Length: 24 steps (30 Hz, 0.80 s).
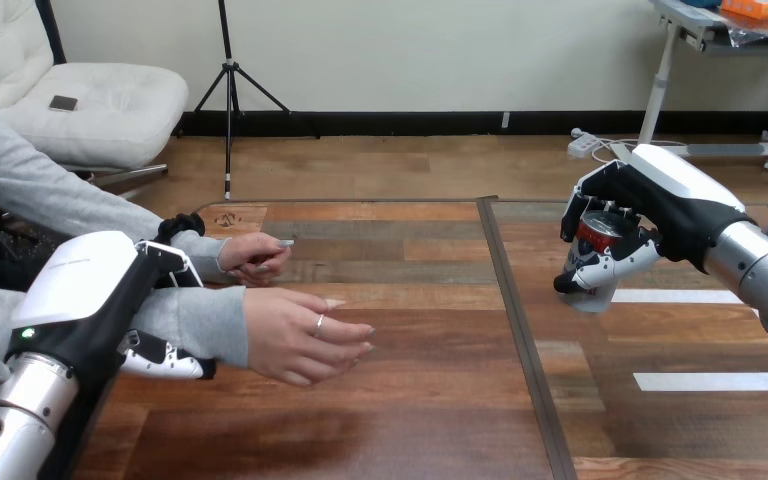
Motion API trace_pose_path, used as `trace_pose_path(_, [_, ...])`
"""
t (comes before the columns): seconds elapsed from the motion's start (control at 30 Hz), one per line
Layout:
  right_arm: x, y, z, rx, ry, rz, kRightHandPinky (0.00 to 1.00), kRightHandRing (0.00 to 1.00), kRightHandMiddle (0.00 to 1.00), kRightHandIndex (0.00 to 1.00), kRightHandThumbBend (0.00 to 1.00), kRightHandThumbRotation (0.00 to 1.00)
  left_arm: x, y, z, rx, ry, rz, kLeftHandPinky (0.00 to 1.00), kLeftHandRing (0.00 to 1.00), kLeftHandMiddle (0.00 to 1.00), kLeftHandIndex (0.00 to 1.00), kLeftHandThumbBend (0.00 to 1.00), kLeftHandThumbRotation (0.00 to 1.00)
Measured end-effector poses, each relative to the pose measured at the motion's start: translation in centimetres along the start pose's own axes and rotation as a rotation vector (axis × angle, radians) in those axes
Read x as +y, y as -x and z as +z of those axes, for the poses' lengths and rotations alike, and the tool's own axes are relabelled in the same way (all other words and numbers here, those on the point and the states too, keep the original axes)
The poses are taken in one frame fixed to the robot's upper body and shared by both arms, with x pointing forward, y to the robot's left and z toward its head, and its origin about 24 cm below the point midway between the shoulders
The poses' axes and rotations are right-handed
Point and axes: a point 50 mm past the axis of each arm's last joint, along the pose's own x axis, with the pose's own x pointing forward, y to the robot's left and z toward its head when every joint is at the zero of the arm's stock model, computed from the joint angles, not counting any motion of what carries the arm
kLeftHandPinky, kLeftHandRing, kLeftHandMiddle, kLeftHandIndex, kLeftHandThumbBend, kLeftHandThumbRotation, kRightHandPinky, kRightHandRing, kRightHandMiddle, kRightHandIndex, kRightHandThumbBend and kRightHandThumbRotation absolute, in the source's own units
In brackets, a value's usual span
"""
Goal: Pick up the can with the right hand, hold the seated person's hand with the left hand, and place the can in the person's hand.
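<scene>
Right hand (672,208) first: I've got its fingers wrapped tight round the can (598,232). The can sits tilted in the grip, red label showing between the fingers, and it hangs clear above the table (410,410). That's over the table's right half, just right of the dark seam (508,300) and above the white tape strips (720,381).

Over to my left hand (90,285), low at the near left corner. Its thumb shows under the person's grey-sleeved forearm (185,320) and its fingers come over the top, so it's clasped round that forearm just behind the wrist. Beyond the cuff, the person's hand (305,335) reaches out low over the wood, fingers loosely curved, well apart from the can. The person's farther hand (252,255) rests just behind it, empty.
</scene>
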Motion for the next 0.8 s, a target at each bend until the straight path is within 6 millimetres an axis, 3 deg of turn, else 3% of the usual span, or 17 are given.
trace_pose_path(0.8, [0.30,-0.16,0.30,-0.017,-0.006,0.017,0.29,0.33,0.39,0.42,0.73,0.00,-0.84,-0.41,1.03,-0.013,0.070,0.022,0.29,0.34,0.40,0.43,0.75,0.00])
